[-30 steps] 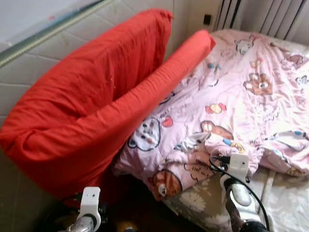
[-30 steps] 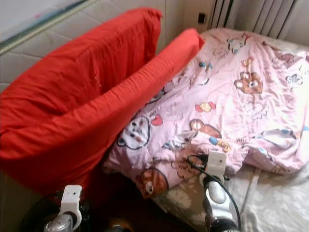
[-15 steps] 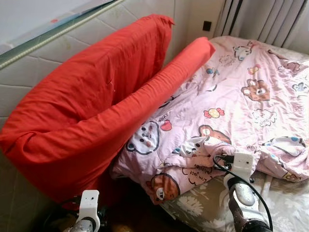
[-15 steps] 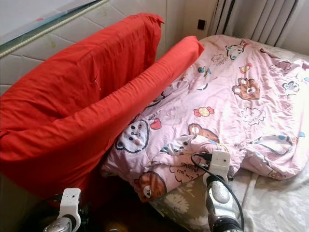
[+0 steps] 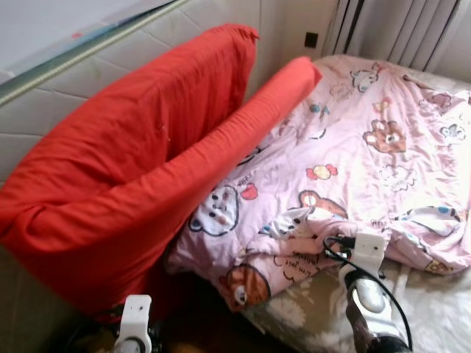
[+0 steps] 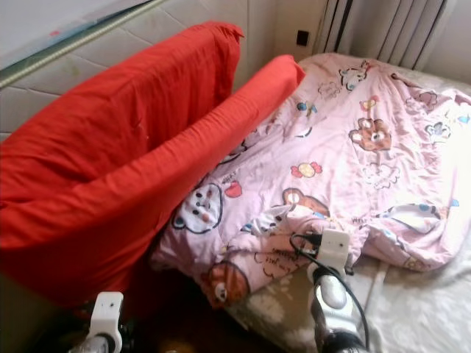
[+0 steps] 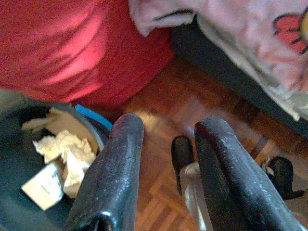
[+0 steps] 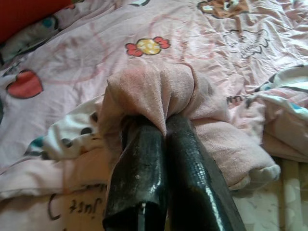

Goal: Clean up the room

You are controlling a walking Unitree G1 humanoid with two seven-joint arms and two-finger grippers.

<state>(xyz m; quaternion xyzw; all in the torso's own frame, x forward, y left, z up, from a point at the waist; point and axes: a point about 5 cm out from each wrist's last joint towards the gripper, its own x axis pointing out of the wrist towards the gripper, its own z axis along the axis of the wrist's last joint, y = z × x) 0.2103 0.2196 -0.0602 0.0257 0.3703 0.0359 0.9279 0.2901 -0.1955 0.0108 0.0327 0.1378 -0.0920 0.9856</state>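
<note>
Closest to the robot's feet, the left gripper (image 7: 163, 159) hangs low over a reddish parquet floor (image 7: 159, 110), its two black fingers (image 7: 115, 173) parted with a clear gap and nothing between them. Just beside it sits a dark bin (image 7: 19, 192) with a blue strip at its rim, crumpled white paper (image 7: 67, 149) lying inside. The left wrist's white mount (image 5: 135, 318) peeks up at the bottom of the head view, below the red bedding.

A little further in, the right gripper (image 8: 161, 144) is at the near edge of the bed, pressed together on a bunched fold of the pink quilt (image 5: 353, 154) (the fabric wraps right over the fingertips, so the tips themselves are hidden). From above, the right arm (image 5: 366, 294) rises over the pale flower-patterned sheet (image 5: 434, 309), its white wrist block touching the rumpled hem of the quilt.

The quilt itself, printed with bears, candies and hearts, is spread unevenly across the mattress, its near corner hanging over the bed's edge toward the floor and its near side wrinkled into folds.

To the left, a big red cushion (image 5: 132, 169) leans against the padded cream wall (image 5: 81, 81), folded over on itself, its front half overlapping the quilt's left border.

At the far end, grey-white curtains (image 5: 397, 29) hang behind the bed, and a small dark wall socket (image 5: 312, 40) sits beside them.
</note>
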